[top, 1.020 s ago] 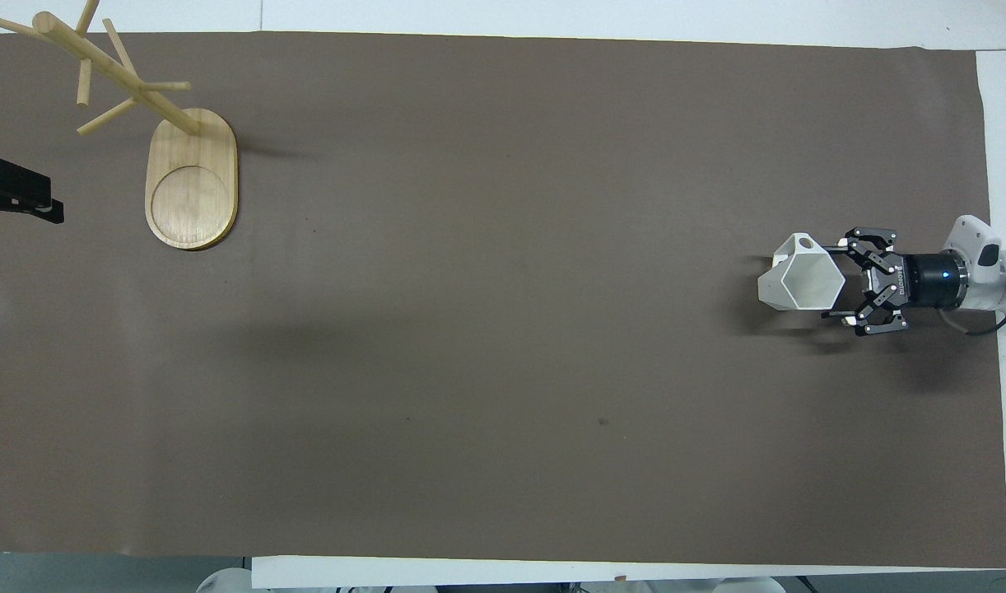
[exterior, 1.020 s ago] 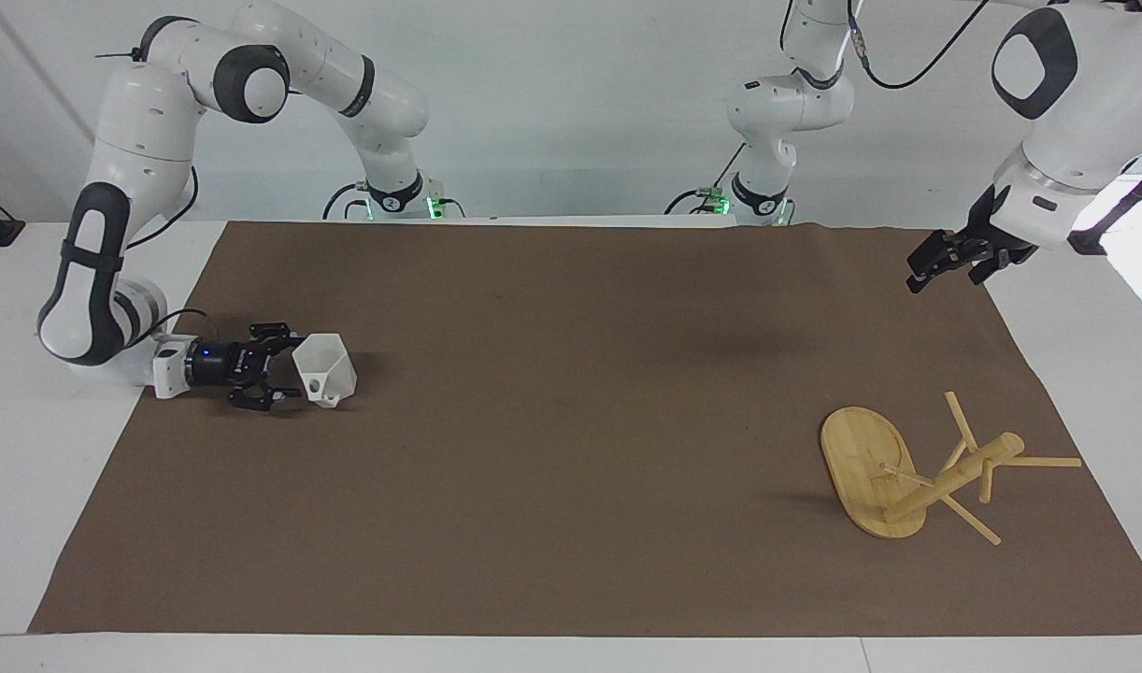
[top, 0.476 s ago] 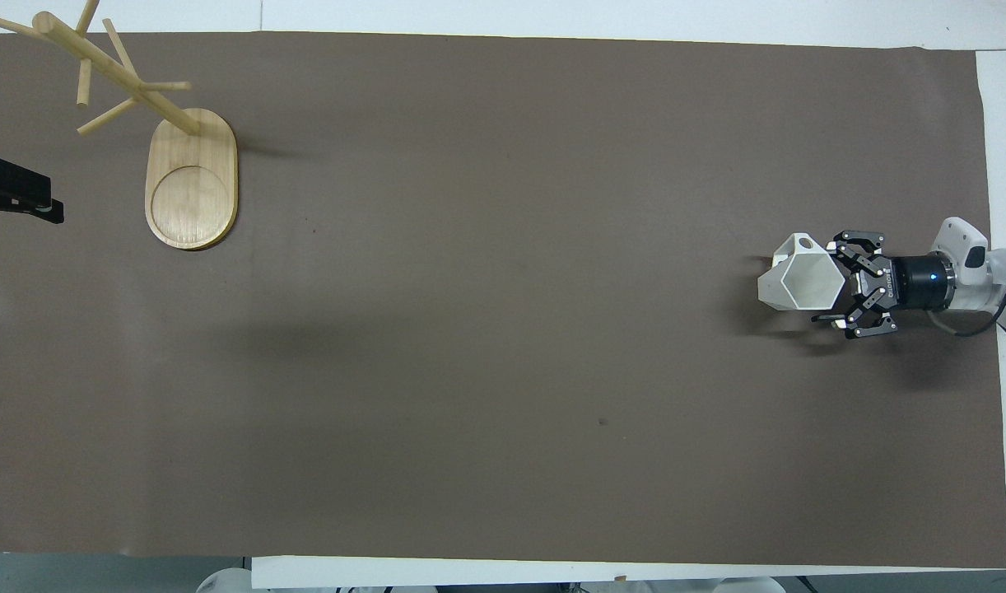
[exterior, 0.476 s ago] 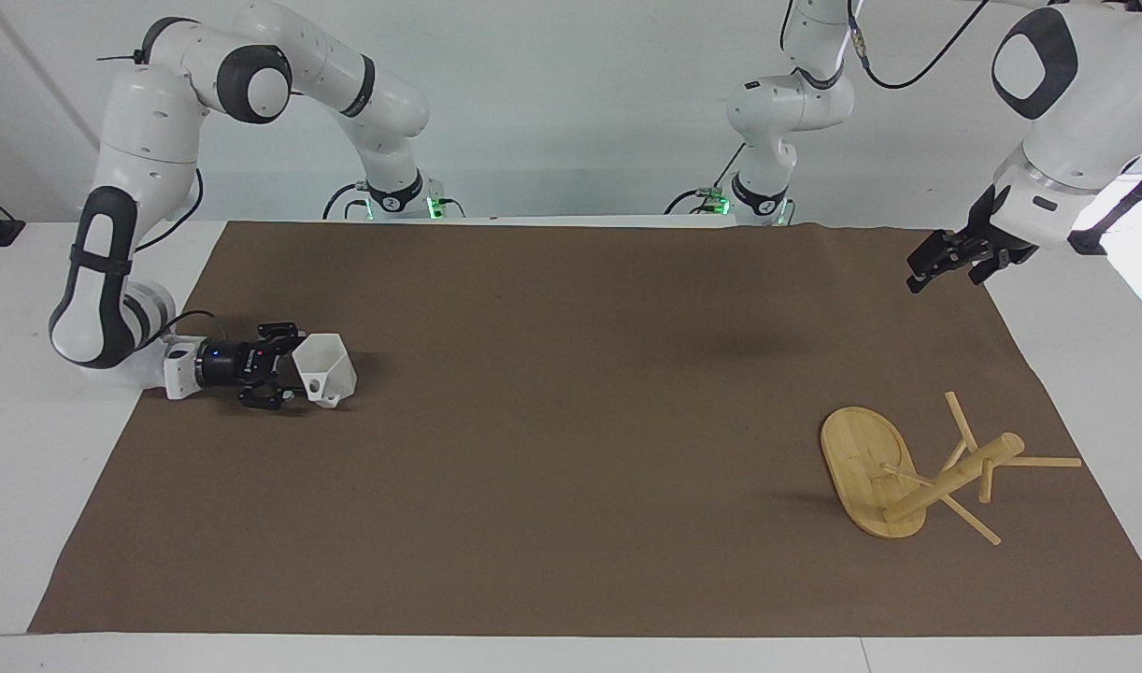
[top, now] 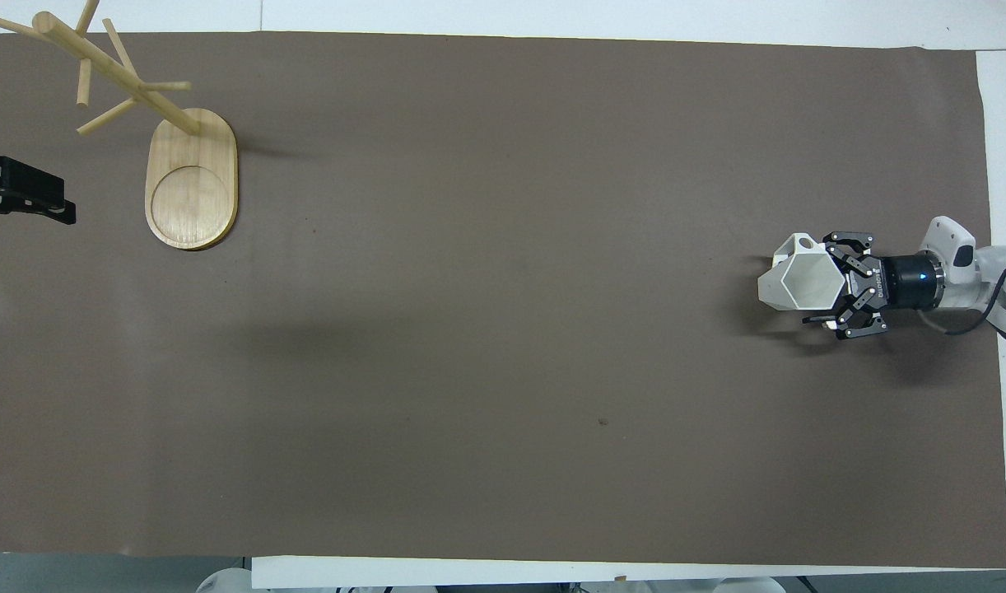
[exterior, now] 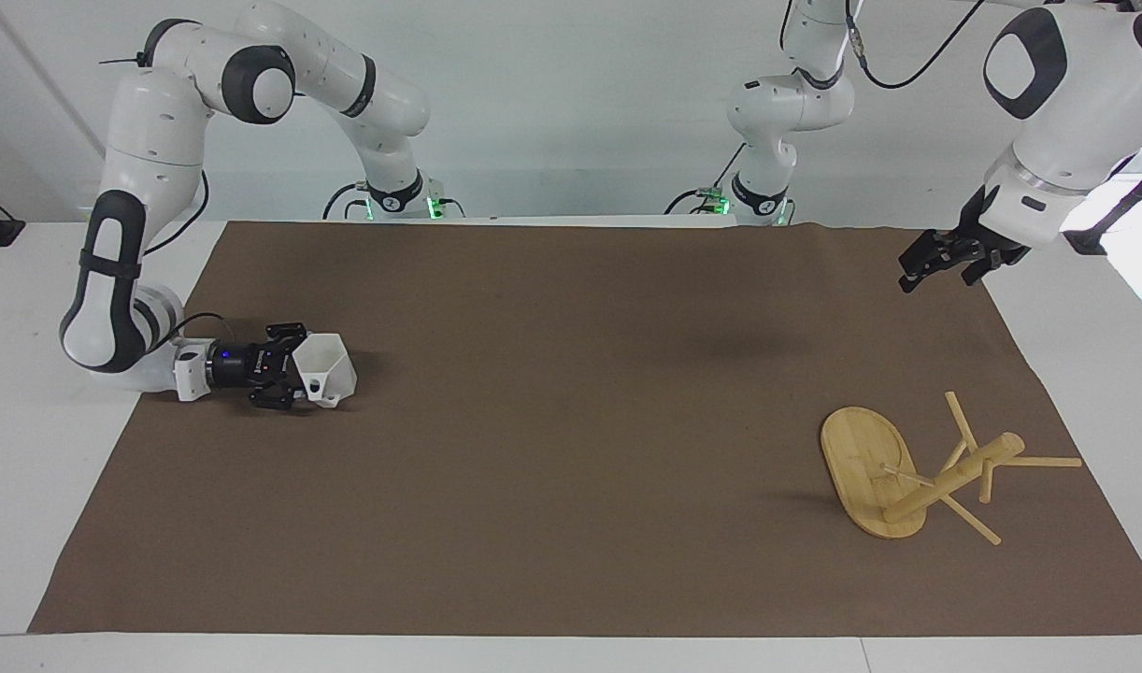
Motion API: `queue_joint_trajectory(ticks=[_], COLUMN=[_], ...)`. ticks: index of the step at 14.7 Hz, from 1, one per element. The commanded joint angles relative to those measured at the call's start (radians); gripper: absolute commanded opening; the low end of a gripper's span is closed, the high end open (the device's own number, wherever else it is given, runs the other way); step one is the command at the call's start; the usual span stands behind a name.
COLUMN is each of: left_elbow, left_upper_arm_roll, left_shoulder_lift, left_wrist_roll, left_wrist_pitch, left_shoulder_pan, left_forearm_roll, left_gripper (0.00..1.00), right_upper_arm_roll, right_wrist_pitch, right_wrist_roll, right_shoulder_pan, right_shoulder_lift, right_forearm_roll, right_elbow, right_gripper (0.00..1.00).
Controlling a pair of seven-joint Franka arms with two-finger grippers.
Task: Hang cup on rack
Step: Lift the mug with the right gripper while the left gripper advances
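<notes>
brown mat (exterior: 571,449), covering white table (exterior: 29,308)

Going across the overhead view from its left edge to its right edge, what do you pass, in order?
left gripper → rack → cup → right gripper, open beside the cup
</notes>
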Motion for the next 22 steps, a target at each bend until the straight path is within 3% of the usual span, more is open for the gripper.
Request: queue_joint_trajectory(ticks=[1, 7, 10, 16, 22], left_elbow=[-0.035, -0.035, -0.035, -0.061, -0.102], left_upper_arm_roll=[0.004, 0.005, 0.005, 0.005, 0.005], left_shoulder_lift=[-0.031, -0.031, -0.031, -0.040, -0.057], left_wrist_roll=[-0.016, -0.013, -0.015, -0.016, -0.016], left_wrist_pitch=[-0.009, -0.014, -0.013, 0.001, 0.035], left_shoulder_pan=[-0.015, -0.010, -0.012, -0.015, -0.016], left_forearm_roll=[0.015, 0.015, 0.016, 0.016, 0.016], left_gripper=[0.99, 0.99, 0.99, 0.99, 0.99], right_upper_arm_roll=[0.003, 0.003, 0.003, 0.003, 0.003], right_wrist_pitch=[0.016, 0.019, 0.030, 0.062, 0.095], right_wrist_roll=[-0.028, -0.025, -0.020, 0.033, 0.067], right_shoulder_pan=[-0.003, 0.017, 0.019, 0.040, 0.059], right_shoulder_lift=[-0.016, -0.020, -0.021, -0.024, -0.053], right_forearm_roll=[-0.001, 0.013, 0.015, 0.015, 0.021], right_elbow=[-0.028, -0.038, -0.044, -0.043, -0.043], right_gripper=[1.00, 0.99, 0.94, 0.45, 0.21])
